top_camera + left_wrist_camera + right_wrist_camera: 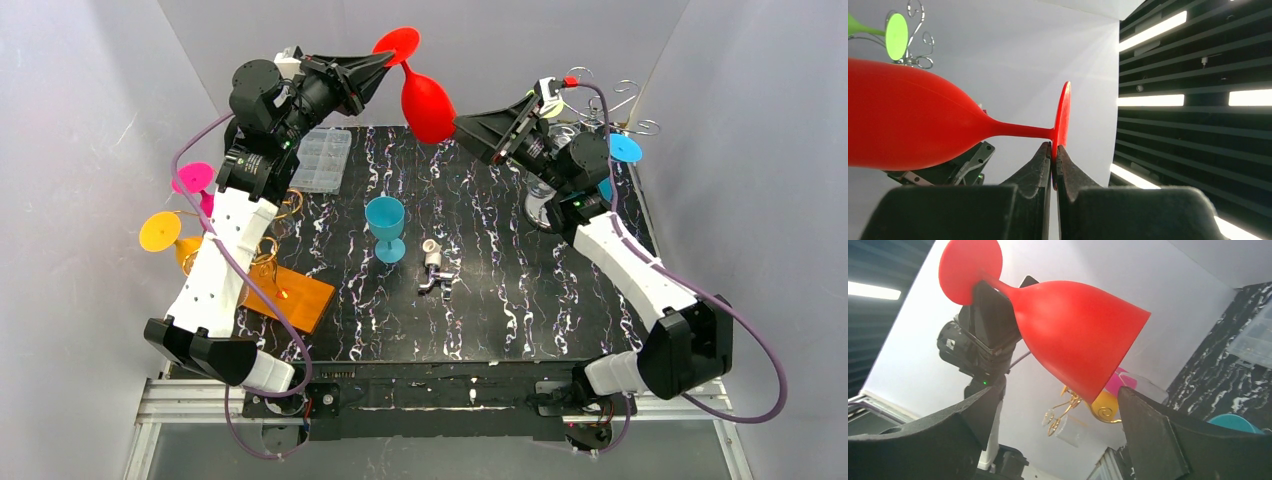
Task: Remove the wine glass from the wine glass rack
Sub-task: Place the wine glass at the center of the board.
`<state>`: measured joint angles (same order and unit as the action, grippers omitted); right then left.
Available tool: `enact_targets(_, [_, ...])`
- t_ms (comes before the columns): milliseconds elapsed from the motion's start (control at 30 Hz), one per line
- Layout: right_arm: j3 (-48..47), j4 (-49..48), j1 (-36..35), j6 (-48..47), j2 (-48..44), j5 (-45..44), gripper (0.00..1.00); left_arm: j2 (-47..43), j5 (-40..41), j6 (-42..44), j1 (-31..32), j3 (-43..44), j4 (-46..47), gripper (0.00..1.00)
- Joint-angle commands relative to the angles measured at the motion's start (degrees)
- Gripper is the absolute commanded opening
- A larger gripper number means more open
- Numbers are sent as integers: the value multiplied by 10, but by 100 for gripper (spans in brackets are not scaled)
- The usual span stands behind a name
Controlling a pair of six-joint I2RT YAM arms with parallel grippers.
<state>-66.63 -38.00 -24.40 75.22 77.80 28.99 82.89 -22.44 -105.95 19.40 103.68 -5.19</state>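
Note:
A red wine glass [428, 103] hangs in the air above the back of the table, tilted with its foot uppermost. My left gripper [385, 62] is shut on the edge of the foot; in the left wrist view the fingertips [1047, 152] pinch the red disc [1063, 117]. My right gripper [462, 128] is open at the bowl's rim. In the right wrist view the bowl [1073, 335] dips between the wide-apart fingers [1143, 420] without touching them. A gold wine glass rack [268, 258] stands at the left and a silver wire rack [600, 100] at the back right.
Pink [193, 178] and orange [160, 232] glasses hang at the gold rack. A blue glass [625, 148] hangs on the silver one. A teal glass [385, 225] stands mid-table, near a small metal part [435, 268]. A clear plastic box [320, 160] lies at the back left.

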Motion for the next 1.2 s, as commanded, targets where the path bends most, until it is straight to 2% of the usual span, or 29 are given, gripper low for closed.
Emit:
enact_targets(0, [-17,-118,-4,50,18,4,98,-17,15,-38,-1,15,71,0])
enact_targets(267, [-35,-231,-9,117,51,-23,95,-30,19,-61,-1,7,86,0])
enact_targets(433, [-56,-322,-24,165,88,-49,87,-41,18,-72,-1,3,89,0])
enact_targets(633, [-87,-349,-54,170,122,-66,79,-44,4,-89,0,-3,111,0])
enact_targets(833, [-90,-384,-61,183,138,-88,54,-60,2,-104,4,-41,146,0])
enact_targets(1000, [-97,-387,-65,182,142,-95,23,-67,-2,-101,6,-59,153,1])
enact_targets(1067, [-94,-387,-66,181,139,-98,14,-71,-4,-93,6,-64,155,9])
enact_targets(1167, [-85,-387,-66,175,130,-104,3,-77,-5,-73,8,-72,156,26])
